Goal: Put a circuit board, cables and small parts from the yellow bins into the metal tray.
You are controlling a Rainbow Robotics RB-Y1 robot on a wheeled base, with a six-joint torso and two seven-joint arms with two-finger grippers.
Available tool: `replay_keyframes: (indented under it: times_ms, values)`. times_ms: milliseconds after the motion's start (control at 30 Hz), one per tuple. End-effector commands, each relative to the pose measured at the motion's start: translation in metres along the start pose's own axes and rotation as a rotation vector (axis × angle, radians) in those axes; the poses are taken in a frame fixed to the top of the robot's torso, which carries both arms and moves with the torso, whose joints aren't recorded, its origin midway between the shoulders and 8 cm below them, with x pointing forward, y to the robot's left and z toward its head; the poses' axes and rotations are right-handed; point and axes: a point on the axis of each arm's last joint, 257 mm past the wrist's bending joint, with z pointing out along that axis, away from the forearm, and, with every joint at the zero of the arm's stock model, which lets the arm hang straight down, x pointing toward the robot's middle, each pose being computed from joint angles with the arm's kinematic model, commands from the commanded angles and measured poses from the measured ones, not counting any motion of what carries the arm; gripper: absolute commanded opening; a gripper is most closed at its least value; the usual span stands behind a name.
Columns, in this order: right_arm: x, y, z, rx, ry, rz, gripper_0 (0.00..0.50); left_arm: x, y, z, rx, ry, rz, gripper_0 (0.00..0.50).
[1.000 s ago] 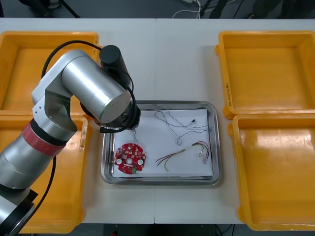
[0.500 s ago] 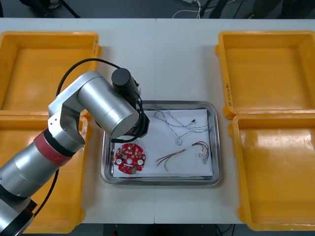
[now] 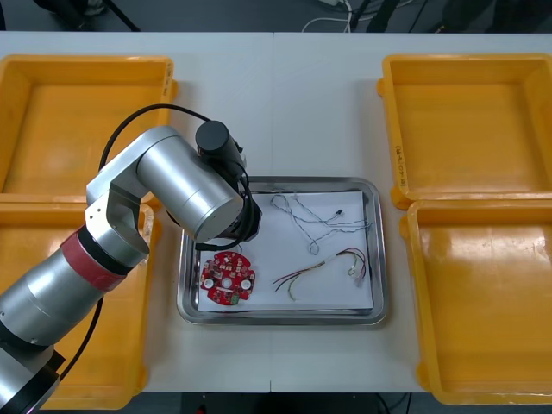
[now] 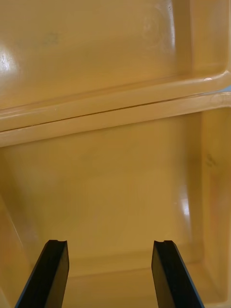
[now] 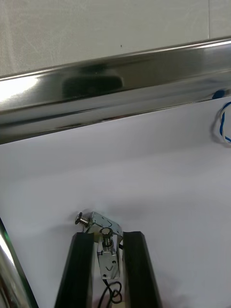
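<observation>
The left end effector (image 5: 108, 237) is opening around a small metal part (image 5: 99, 223) over the metal tray's (image 5: 120, 91) white far-left corner, with the circuit board (image 3: 228, 278) just nearer. The right end effector (image 4: 109, 246) hangs spread wide over a yellow bin (image 4: 120, 192).

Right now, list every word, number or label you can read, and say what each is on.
No legible text.
Dark marking on the wall of the far right yellow plastic bin: too small to read.
Round red circuit board in the shiny metal tray: any print too small to read.
</observation>
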Motion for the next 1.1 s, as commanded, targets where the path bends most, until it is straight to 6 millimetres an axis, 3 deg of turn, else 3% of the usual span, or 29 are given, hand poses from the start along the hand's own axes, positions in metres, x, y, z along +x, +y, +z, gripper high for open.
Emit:
replay_keyframes:
  times_ms: [33, 600, 1100]
  values:
    - [-0.008, -0.017, -0.017, 0.048, -0.036, -0.067, 0.500, -0.003, -0.017, -0.014, 0.044, 0.001, -0.128, 0.500]
    - [-0.007, -0.016, -0.017, 0.043, -0.031, -0.123, 0.500, -0.009, -0.011, -0.025, 0.052, 0.018, -0.147, 0.500]
    - [-0.002, -0.008, 0.003, 0.025, -0.034, -0.079, 0.500, -0.040, 0.021, -0.076, 0.029, 0.058, -0.138, 0.500]
